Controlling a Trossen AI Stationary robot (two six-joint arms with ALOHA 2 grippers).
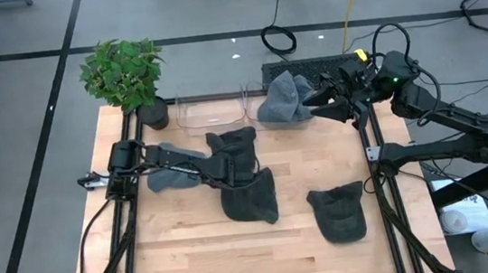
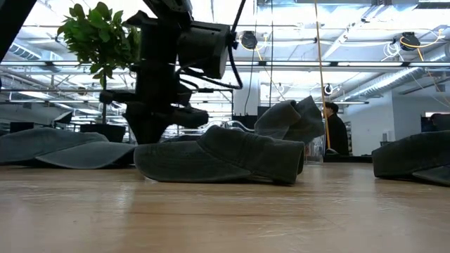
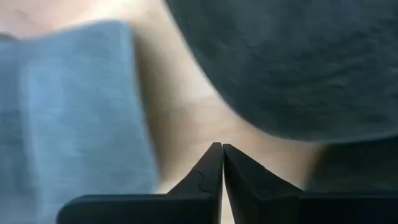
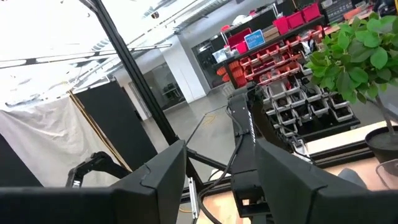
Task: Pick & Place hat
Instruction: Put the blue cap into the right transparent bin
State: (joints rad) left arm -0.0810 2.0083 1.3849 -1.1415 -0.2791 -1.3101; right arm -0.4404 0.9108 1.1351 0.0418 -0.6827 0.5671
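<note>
Several hats are in view. A light grey hat (image 1: pixel 280 100) (image 2: pixel 290 119) sits crumpled at the right end of a clear bin (image 1: pixel 210 113); whether it lies inside, I cannot tell. My right gripper (image 1: pixel 321 105) (image 4: pixel 217 165) hangs open just right of it, touching nothing. Dark hats lie at the table's middle (image 1: pixel 232 143), below that (image 1: pixel 252 197) (image 2: pixel 219 156) and toward the near right (image 1: pixel 338 211) (image 2: pixel 415 154). A blue-grey hat (image 1: pixel 171 177) (image 3: pixel 68 106) lies under my left arm. My left gripper (image 1: pixel 212 176) (image 3: pixel 222 149) is shut, pointing down at bare wood between the blue-grey hat and a dark hat (image 3: pixel 292 62).
A potted plant (image 1: pixel 124 72) (image 4: pixel 354 56) stands at the far left corner beside the clear bin. A dark mat (image 1: pixel 309 64) lies behind the grey hat. Bare wood (image 1: pixel 191 242) runs along the near edge. A person (image 2: pixel 336 133) stands in the room beyond.
</note>
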